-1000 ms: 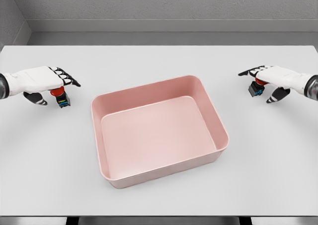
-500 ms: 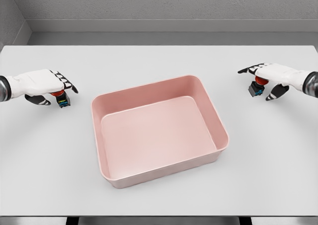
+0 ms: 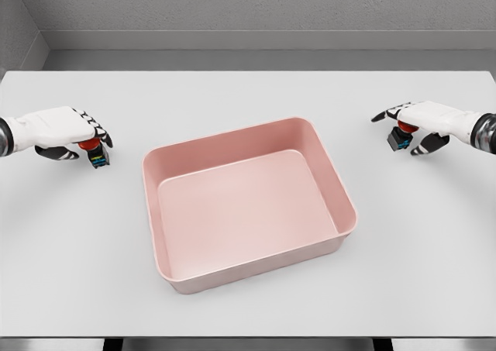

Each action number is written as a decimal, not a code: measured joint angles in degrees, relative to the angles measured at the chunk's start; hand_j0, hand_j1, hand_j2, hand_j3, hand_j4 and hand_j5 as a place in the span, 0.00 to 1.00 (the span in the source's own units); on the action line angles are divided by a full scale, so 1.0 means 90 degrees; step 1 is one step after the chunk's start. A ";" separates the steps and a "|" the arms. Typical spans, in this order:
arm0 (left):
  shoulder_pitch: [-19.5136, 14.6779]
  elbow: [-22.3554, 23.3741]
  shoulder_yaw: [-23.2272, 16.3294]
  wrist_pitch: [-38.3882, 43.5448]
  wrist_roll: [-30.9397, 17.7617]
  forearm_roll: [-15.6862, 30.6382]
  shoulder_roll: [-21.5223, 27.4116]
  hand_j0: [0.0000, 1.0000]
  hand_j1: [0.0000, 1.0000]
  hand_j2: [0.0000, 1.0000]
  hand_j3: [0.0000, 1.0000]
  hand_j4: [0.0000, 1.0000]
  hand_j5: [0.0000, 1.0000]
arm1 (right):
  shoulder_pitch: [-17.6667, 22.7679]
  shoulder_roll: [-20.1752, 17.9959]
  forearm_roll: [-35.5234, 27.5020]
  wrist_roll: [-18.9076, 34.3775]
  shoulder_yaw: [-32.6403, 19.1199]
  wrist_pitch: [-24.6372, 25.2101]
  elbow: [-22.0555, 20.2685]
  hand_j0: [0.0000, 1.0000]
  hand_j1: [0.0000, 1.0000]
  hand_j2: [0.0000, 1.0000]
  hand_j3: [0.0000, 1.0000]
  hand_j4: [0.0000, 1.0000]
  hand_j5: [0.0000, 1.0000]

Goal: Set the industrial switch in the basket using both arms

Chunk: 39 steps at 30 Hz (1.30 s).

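Left hand [image 3: 66, 130] sits at the left edge of the desk, its white fingers curled down over a small industrial switch with a red cap and a dark body with blue marks [image 3: 96, 154]. The hand covers most of the red cap, so only its edge and the body below show; whether the switch stands on the desk or is just off it cannot be told. Right hand [image 3: 418, 123] at the far right is likewise curled over a second small switch with a red top and dark blue-black body [image 3: 398, 136], with the thumb lower on the near side and the fingers stretched over the top. Much of that switch is hidden under the palm. Both forearms are cut off by the picture edges. Between the two hands, well apart from each, lies a shallow pink rectangular plastic basket [image 3: 153, 211], turned slightly askew on the pale grey desk [image 3: 248, 103].
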 measured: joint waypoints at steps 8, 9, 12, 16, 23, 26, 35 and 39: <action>0.0000 0.0000 0.0003 -0.0044 0.0002 -0.0039 -0.0004 0.59 0.59 0.59 0.59 0.59 0.59 | 0.0000 -0.0017 -0.0015 -0.0001 -0.0004 0.0001 -0.0002 0.54 0.54 0.54 0.54 0.54 0.54; 0.0000 -0.0002 0.0006 -0.0047 0.0006 -0.0035 -0.0004 0.55 0.55 0.55 0.55 0.55 0.55 | 0.0000 -0.0020 -0.0032 0.0000 -0.0007 0.0006 -0.0004 0.54 0.54 0.54 0.54 0.54 0.54; 0.0000 -0.0007 0.0000 -0.0065 -0.0001 -0.0044 -0.0005 0.51 0.51 0.51 0.51 0.51 0.51 | 0.0000 -0.0024 -0.0072 -0.0003 -0.0016 0.0021 -0.0007 0.45 0.45 0.45 0.45 0.45 0.45; 0.0000 -0.0009 -0.0007 -0.0077 -0.0008 -0.0060 -0.0006 0.48 0.48 0.48 0.48 0.48 0.48 | -0.0010 -0.0030 -0.0089 0.0037 -0.0023 0.0026 -0.0007 0.45 0.45 0.45 0.45 0.45 0.45; -0.0068 -0.0042 -0.0017 -0.0137 -0.0022 -0.0039 0.0016 0.48 0.48 0.48 0.48 0.48 0.48 | -0.0049 -0.0052 -0.0096 0.0023 -0.0042 0.0006 0.0002 0.42 0.42 0.42 0.42 0.42 0.42; -0.0186 -0.0062 -0.0016 -0.0275 -0.0021 0.0081 0.0076 0.48 0.48 0.48 0.48 0.48 0.48 | -0.0107 -0.0063 -0.0123 0.0010 -0.0051 0.0000 0.0000 0.42 0.42 0.42 0.42 0.42 0.42; -0.0762 -0.0636 0.0003 -0.0972 -0.0107 0.1009 0.0639 0.48 0.48 0.48 0.48 0.48 0.48 | -0.0215 -0.0198 -0.0976 0.0002 -0.0096 -0.0005 -0.0226 0.41 0.41 0.41 0.41 0.41 0.41; -0.1055 -0.1237 0.0004 -0.1018 -0.0235 0.1554 0.0789 0.49 0.49 0.49 0.49 0.49 0.49 | -0.0205 -0.0301 -0.1179 0.0004 -0.0106 -0.0008 -0.0756 0.40 0.40 0.40 0.40 0.40 0.40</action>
